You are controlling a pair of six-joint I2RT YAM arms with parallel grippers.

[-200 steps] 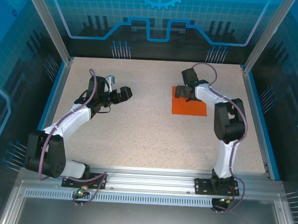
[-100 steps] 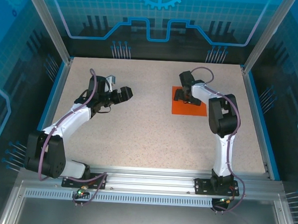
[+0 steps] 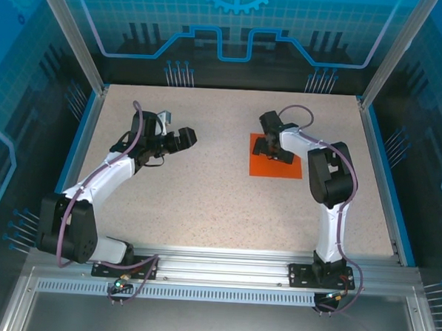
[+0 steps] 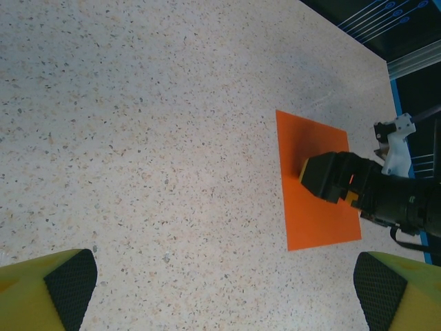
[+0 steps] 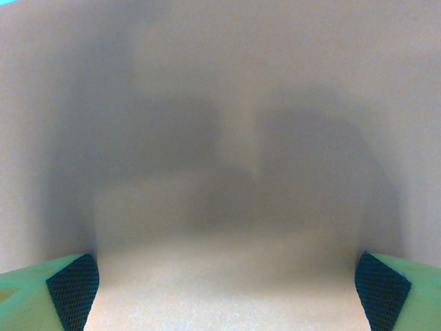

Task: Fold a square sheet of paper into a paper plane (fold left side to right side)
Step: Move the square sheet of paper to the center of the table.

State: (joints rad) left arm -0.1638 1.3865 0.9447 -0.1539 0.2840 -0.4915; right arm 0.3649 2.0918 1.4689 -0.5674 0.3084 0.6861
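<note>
Square sheet of paper point(image 3: 286, 169) crisp under wide-open right tool point(image 3: 272, 150) from above, blur wrist-side; left tool point(image 3: 181, 141) likewise wide-open.

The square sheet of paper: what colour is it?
Bright orange, plain and unmarked. The square sheet of paper shows best in the left wrist view.

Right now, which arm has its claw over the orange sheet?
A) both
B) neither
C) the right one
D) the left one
C: in the top view the right gripper is down over the square sheet of paper. The left gripper hangs open over bare table, well apart from the sheet.
</note>
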